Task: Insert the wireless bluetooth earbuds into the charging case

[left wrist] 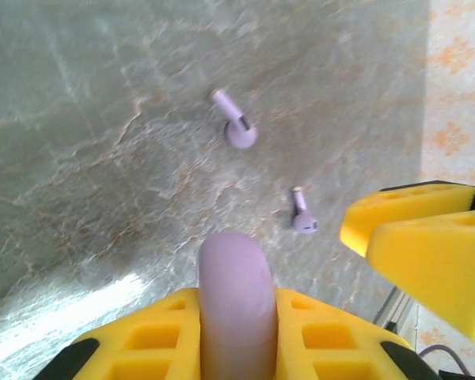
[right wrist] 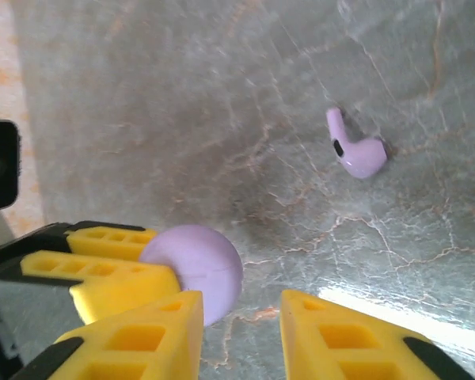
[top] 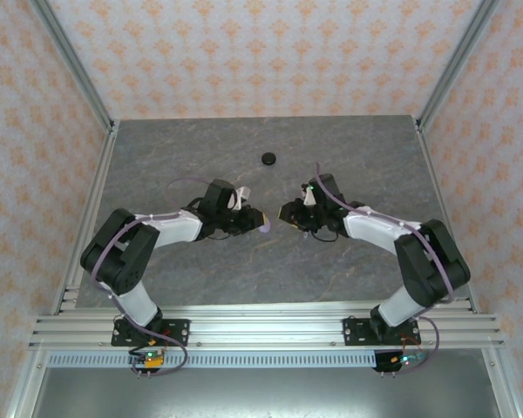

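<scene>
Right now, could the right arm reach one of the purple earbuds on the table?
Probably yes: one earbud lies on bare table ahead of its open, empty jaws, with nothing between them.

We see the table [top: 200,165] brightly and evenly lit from above, soft shadows on it under the arms [top: 170,228], white glare streaks on it in both wrist views, and the yellow fingers [right wrist: 356,340] above it blurred close-up.
</scene>
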